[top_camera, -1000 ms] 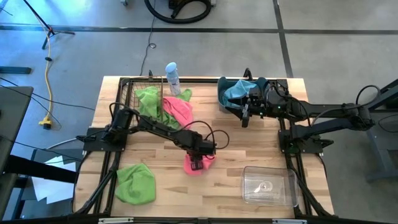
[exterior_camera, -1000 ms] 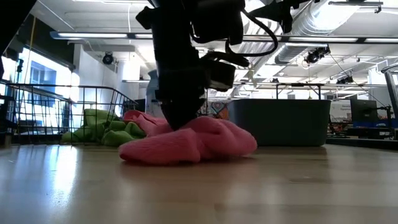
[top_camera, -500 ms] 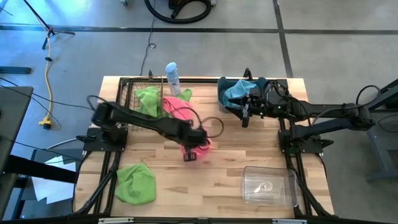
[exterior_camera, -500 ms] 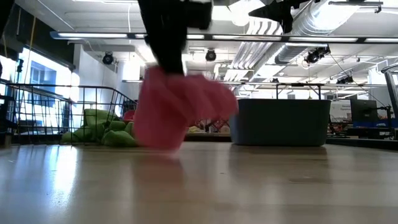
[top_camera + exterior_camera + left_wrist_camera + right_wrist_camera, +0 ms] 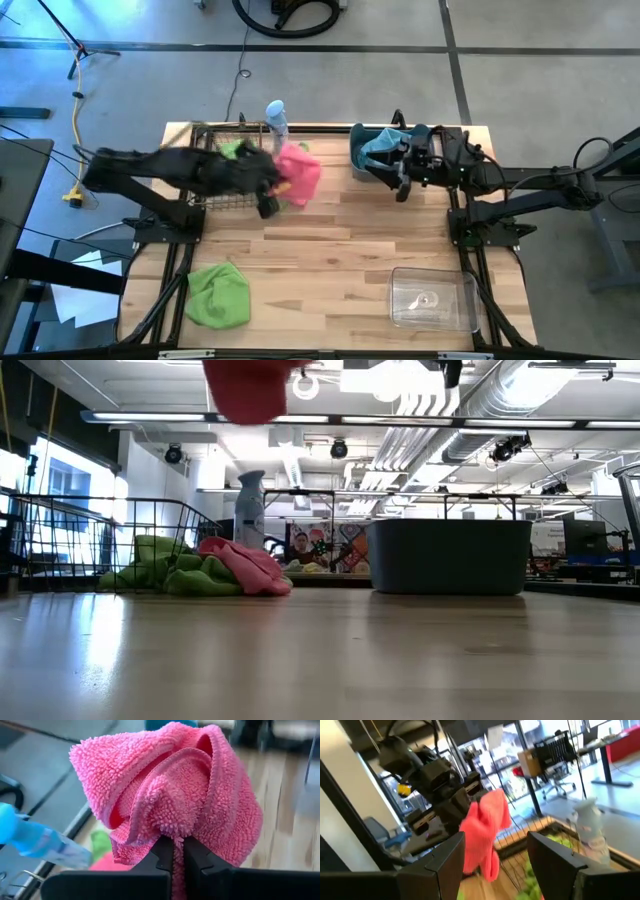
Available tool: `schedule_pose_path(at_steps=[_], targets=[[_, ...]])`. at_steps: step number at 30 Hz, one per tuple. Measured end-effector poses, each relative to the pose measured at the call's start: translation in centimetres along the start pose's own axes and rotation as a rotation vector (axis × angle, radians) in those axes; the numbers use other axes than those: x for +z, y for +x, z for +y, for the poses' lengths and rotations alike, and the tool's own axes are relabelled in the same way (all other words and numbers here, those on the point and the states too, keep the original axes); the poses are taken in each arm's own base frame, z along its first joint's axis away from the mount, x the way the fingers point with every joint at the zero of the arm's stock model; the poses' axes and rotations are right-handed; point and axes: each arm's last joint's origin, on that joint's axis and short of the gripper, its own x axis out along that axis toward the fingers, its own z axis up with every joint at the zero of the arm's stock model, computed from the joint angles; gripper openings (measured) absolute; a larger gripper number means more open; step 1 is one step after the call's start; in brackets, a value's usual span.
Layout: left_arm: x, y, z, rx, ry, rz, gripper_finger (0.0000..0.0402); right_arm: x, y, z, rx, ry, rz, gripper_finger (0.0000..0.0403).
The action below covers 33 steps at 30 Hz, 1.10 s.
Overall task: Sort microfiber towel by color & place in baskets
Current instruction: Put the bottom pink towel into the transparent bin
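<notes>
My left gripper (image 5: 280,190) is raised beside the black wire-mesh basket (image 5: 215,150) and is shut on a pink towel (image 5: 170,790). In the low view that towel (image 5: 245,385) hangs high above the table. Green towels (image 5: 160,565) lie in the wire basket. Another pink towel (image 5: 250,568) lies next to them. A teal towel (image 5: 385,145) lies in the grey-blue tub (image 5: 362,160). My right gripper (image 5: 495,855) is open and level in front of the tub. A green towel (image 5: 218,293) lies on the table near left. My left gripper pinches a bunched fold of the pink towel (image 5: 172,832) between its two shut fingers (image 5: 162,852); several layers are gathered there. The fingers slant downward from the table's left. The towel bulges in a wad beyond the fingertips, lifted clear of the table.
A white-and-blue spray bottle (image 5: 277,118) stands at the far edge beside the wire basket. A clear plastic box (image 5: 432,298) sits near right. Bare wood lies in the middle of the table (image 5: 340,250).
My left gripper has risen high off the table and swung toward the far left, up to the wire basket, tipping from pointing down to a shallower slant. The pink towel, which lay on the table, is now lifted clear and bunched at the fingertips. My right gripper has tipped up slightly.
</notes>
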Motion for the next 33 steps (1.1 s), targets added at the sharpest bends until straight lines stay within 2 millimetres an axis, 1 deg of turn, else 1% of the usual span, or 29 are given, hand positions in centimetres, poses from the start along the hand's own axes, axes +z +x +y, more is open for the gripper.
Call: schedule_pose_path(at_steps=[3,6,8,10,13,19,22,25,27,33], targets=[[0.2,-2.0,1.3,0.006,-0.037,-0.068,0.0000,0.4,0.0,0.2,0.015,-0.015,-0.040,0.0209],[0.3,-3.4,2.1,-0.008,-0.047,-0.125,0.0000,0.6,0.0,0.2,0.024,-0.020,-0.063,0.0209],[0.3,-3.9,2.4,-0.022,-0.041,-0.175,0.0000,0.8,0.0,0.3,0.029,-0.019,-0.077,0.0209],[-0.2,-4.0,2.5,-0.037,-0.046,-0.235,0.0000,0.8,0.0,0.3,0.034,-0.016,-0.079,0.0209],[-1.7,-3.4,2.5,-0.071,-0.099,-0.330,0.0000,0.8,0.0,0.4,0.041,-0.012,-0.080,0.0209],[-6.1,-1.3,2.3,-0.217,-0.179,-0.451,0.0000,0.8,0.0,0.4,0.053,-0.012,-0.076,0.0209],[-7.6,-0.5,2.2,-0.279,-0.224,-0.535,0.0000,0.8,0.1,0.4,0.055,-0.010,-0.080,0.0209],[-8.5,0.2,2.0,-0.336,-0.262,-0.618,0.0000,0.5,0.6,0.3,0.057,0.034,-0.071,0.0209],[-8.8,0.5,1.9,-0.348,-0.283,-0.655,0.0000,0.2,1.0,0.4,0.074,0.049,-0.064,0.0209],[-8.8,1.4,1.9,-0.402,-0.289,-0.650,0.0000,-1.4,3.0,1.1,0.124,0.026,-0.052,0.0209]])
